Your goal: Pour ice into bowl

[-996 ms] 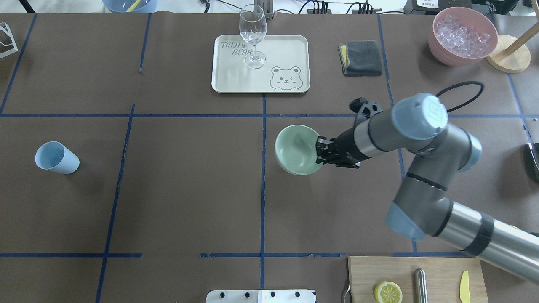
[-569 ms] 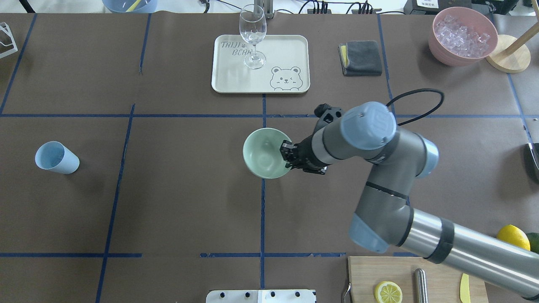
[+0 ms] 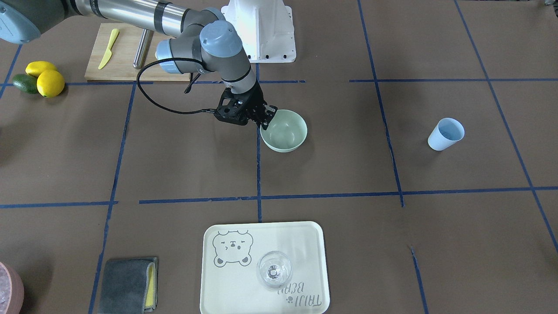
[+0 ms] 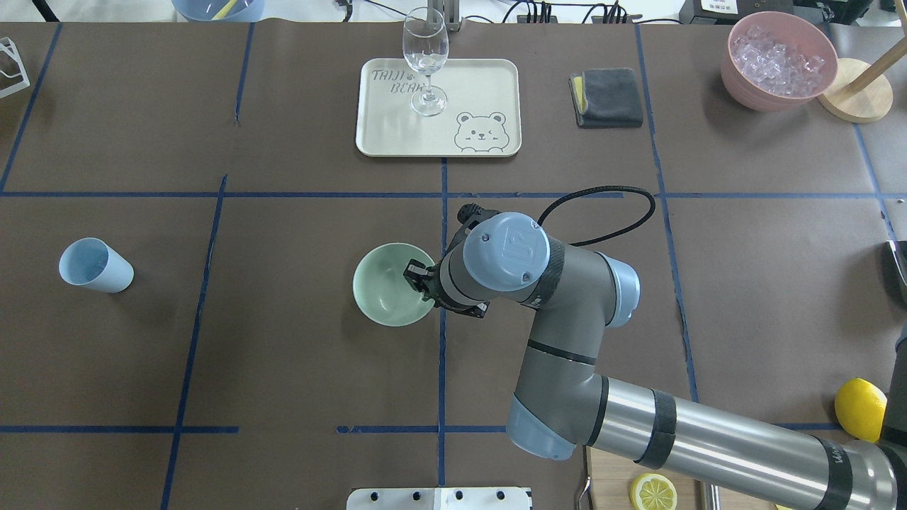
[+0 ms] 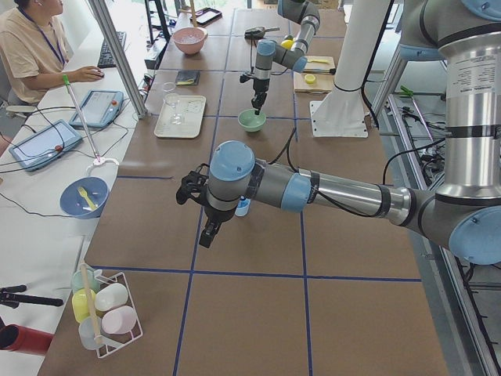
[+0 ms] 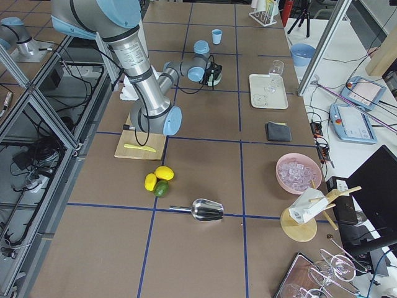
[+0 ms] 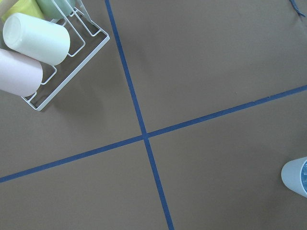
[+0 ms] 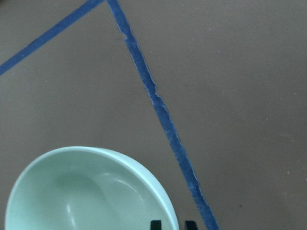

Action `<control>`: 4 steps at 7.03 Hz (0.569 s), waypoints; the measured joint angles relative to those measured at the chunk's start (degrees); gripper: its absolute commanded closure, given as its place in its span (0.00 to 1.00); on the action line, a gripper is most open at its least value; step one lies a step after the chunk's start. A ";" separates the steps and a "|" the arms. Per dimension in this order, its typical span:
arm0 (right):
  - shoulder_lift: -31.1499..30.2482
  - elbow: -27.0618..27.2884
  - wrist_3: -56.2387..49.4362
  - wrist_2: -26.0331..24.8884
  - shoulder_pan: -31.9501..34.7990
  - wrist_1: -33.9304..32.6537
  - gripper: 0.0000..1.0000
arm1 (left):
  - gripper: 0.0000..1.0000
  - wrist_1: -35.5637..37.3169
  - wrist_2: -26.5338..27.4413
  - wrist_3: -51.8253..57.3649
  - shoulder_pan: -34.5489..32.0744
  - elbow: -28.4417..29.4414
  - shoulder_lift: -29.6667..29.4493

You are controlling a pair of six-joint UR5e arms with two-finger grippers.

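Observation:
The pale mint-green bowl (image 4: 388, 287) sits just left of the central blue tape line, and it looks empty. My right gripper (image 4: 418, 278) is opening on the bowl's right rim. In the front-facing view the bowl (image 3: 285, 131) has the same gripper (image 3: 266, 123) on its edge. The right wrist view shows the bowl (image 8: 86, 191) with two dark fingertips (image 8: 156, 224) straddling the rim. A light blue cup (image 4: 96, 265) stands far left, and the ice is in plain view in the pink container. My left gripper (image 5: 207, 233) hangs near the cup (image 5: 243, 208), and I cannot tell its state.
A cream tray (image 4: 489, 85) with a wine glass (image 4: 426, 60) lies at the back. Right of it are a grey cloth (image 4: 607, 97) and a pink container (image 4: 778, 60). A cutting board with a lemon slice (image 4: 652, 491) is at the front right, and a wire rack (image 7: 62, 57) holds cups.
The right arm has carried the bowl leftward, from right of the central tape line to just left of it. The blue cup, tray and glass have not moved.

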 measured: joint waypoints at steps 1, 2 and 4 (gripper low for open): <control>0.42 0.36 0.20 -1.65 -0.06 -0.36 0.00 | 0.00 -1.67 -3.75 -0.11 0.23 0.15 0.00; 0.44 1.93 0.29 -2.35 0.45 -0.61 0.00 | 0.00 -4.01 -6.31 -0.14 0.58 0.30 -0.01; -3.70 11.58 0.28 -2.18 3.17 -3.02 0.00 | 0.00 -8.35 -7.85 -0.69 1.78 0.93 0.00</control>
